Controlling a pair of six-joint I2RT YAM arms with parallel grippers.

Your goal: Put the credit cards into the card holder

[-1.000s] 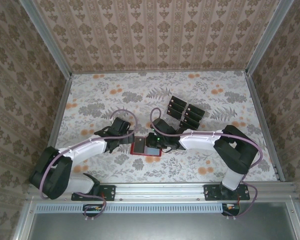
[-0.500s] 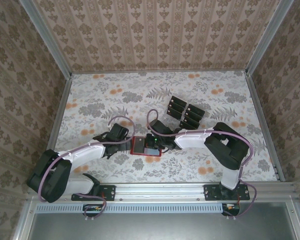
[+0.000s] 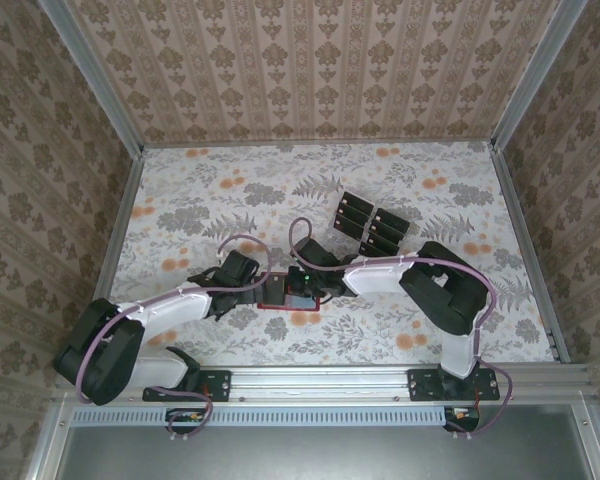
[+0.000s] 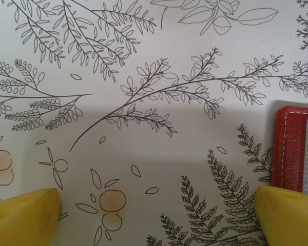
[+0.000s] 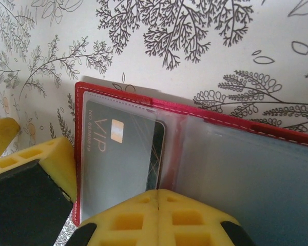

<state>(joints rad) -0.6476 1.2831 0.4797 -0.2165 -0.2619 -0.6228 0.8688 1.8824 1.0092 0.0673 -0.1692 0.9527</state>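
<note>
**A:** Start at the near edge. How is the left arm placed?

**B:** The left gripper (image 4: 154, 219) hangs low over the flowered worktop (image 3: 180, 200). Its jaws are spread wide and there is only printed pattern between them. One of its yellow fingertips (image 4: 287, 215) sits just beside the red stitched edge of the card holder (image 5: 118, 97). I cannot tell whether they touch.

**A:** And the right arm?

**B:** The right gripper (image 5: 159, 205) comes in from the other side. Its jaws are closed, the two tips meet along a seam, and nothing is gripped between them. The tips sit over the holder's left half and cover one end of the card there. I cannot tell whether they press down.

**A:** So where exactly is the holder?

**B:** It lies open and flat on the worktop, near the front middle, between the two grippers. Its inside faces up and shows clear pockets. A dark VIP card (image 5: 120, 159) with a small gold chip sits in the left pocket. The right half is a frosted sleeve.

**A:** And farther back?

**B:** The other credit cards (image 3: 370, 225) lie beyond the holder and to its right, well apart from it. There are several dark rectangles, overlapping in two short rows. Neither gripper is near them.
</note>
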